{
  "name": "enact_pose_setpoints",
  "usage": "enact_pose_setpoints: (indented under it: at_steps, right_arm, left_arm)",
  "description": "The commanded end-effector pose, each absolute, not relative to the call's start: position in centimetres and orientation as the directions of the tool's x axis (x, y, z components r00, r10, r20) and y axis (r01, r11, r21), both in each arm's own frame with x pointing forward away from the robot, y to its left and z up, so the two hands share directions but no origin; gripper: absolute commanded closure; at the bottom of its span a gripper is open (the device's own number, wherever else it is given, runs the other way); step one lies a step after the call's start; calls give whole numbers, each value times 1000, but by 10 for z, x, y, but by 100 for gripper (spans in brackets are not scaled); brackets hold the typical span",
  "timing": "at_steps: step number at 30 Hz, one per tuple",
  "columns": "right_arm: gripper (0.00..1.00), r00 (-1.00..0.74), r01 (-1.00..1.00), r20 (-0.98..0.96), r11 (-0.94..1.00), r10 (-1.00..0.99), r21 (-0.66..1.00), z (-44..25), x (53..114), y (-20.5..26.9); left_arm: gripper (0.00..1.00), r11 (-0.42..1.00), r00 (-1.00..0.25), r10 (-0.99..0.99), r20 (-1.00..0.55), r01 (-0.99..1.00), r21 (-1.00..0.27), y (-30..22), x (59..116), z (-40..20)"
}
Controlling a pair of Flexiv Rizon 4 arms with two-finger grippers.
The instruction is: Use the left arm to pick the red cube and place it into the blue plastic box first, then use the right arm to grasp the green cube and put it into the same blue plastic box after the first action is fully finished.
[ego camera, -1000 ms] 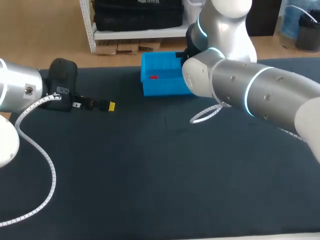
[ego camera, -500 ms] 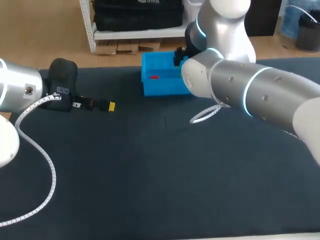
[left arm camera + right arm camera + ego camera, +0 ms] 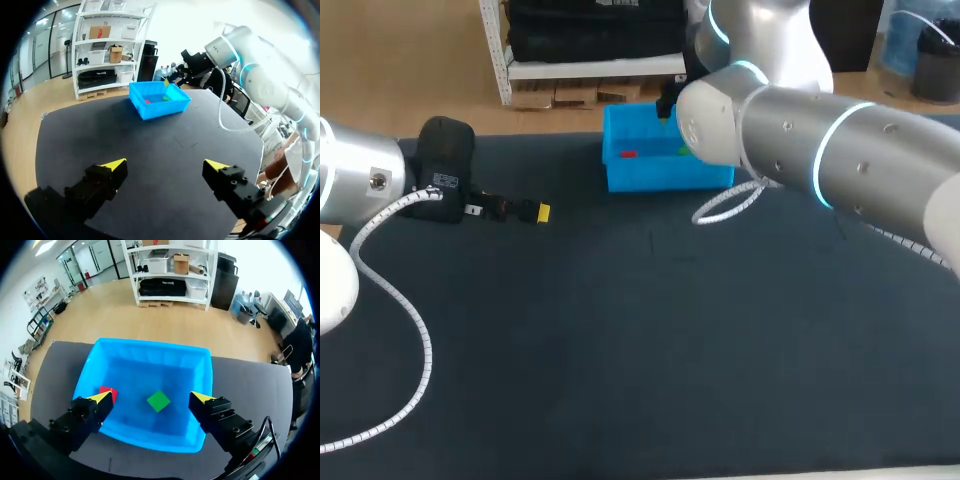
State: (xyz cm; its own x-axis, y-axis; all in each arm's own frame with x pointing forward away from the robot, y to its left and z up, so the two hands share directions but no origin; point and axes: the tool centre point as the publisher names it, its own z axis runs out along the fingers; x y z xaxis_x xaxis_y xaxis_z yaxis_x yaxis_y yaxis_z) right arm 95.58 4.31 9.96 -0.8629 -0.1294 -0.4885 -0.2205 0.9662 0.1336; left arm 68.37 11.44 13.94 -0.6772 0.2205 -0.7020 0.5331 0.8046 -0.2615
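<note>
- Placement of both cubes looks done: the red cube [image 3: 108, 392] and the green cube [image 3: 158, 401] lie on the floor of the blue box [image 3: 150, 344], a little apart from each other.
- Our right hand [image 3: 151, 397] hangs above the box with its fingers spread wide. It pinches nothing, and the green cube sits free below the gap between them.
- Our left hand [image 3: 165, 164] is well apart from the box, high over the table [image 3: 620, 350] on our left side. Its fingers are also spread and hold nothing.
- We judge that we are at the tail of the second step, the release of the green cube. The next move calls only for lifting the right arm straight up, clear of the box walls, without nudging the rim.
- The box is a smooth moulded plastic tub, rectangular with rounded corners and slightly flared walls. Its light build would probably slide if knocked.
- The cubes are small, flat-faced and sharp-edged, each in one solid colour.
- The table wears a dark matte cover that looks like cloth.
- Each finger is a black block ending in a yellow wedge tip.
</note>
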Motion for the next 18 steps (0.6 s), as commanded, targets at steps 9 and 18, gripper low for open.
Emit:
enact_pose_setpoints:
  at_steps: [9,18]
  right_arm:
    - [0,-904,-207,-406,970,-138,130,138,877,33]
    - [0,-868,-196,-480,975,-125,102,134,815,22]
  left_arm:
    - [0,801,-673,218,-707,537,-265,115,684,138]
    - [0,801,-673,218,-707,537,-265,115,684,138]
